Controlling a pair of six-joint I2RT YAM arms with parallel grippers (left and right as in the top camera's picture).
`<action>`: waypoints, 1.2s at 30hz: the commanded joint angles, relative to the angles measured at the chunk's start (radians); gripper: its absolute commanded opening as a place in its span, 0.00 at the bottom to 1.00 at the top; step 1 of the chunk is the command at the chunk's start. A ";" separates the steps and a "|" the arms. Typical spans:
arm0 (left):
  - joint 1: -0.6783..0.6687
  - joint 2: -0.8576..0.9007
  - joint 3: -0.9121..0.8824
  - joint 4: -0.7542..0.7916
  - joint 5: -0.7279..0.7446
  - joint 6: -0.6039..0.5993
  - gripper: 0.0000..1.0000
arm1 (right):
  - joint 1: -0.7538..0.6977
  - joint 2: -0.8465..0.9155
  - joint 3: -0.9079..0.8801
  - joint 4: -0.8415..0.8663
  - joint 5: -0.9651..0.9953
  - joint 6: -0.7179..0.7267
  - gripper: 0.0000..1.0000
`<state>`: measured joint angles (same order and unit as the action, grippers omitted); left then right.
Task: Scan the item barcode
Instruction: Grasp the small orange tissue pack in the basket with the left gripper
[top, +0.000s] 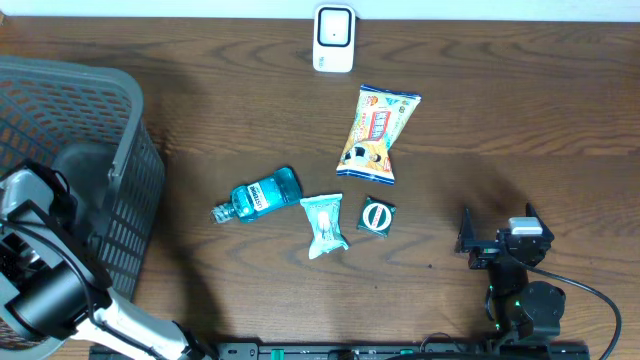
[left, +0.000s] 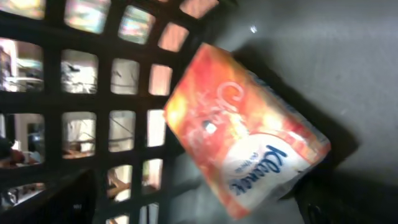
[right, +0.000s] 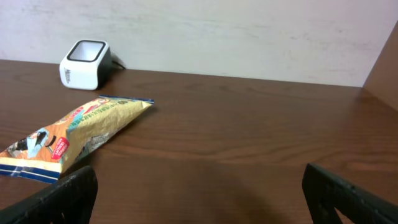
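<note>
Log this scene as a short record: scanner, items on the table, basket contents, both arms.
scanner: white scanner, upright at the far table edge
on table: snack bag; blue mouthwash bottle lying down; teal packet; small dark packet
basket: grey basket on the left, holding an orange Kleenex pack
left arm: reaching into the basket
right gripper: open, empty, near the front edge

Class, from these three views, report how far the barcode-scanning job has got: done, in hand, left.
Done, it seems: a Kleenex pack lies in the basket. In hand: the left arm reaches into that basket; its grip is unclear. The right gripper is open, empty. Left: snack bag, blue bottle, white pack and dark packet lie before the scanner.
</note>
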<state>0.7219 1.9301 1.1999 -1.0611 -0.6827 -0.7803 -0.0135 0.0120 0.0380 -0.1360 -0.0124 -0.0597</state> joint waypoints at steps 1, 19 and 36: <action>0.006 0.021 -0.005 0.006 0.064 0.025 0.87 | 0.007 -0.005 -0.004 0.002 -0.005 -0.008 0.99; 0.008 0.021 -0.151 0.249 0.116 0.148 0.77 | 0.007 -0.005 -0.005 0.002 -0.005 -0.009 0.99; 0.008 0.020 -0.251 0.356 0.204 0.160 0.07 | 0.007 -0.005 -0.004 0.002 -0.005 -0.009 0.99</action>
<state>0.7219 1.8782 1.0103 -0.6956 -0.7250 -0.6239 -0.0135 0.0120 0.0380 -0.1360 -0.0124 -0.0597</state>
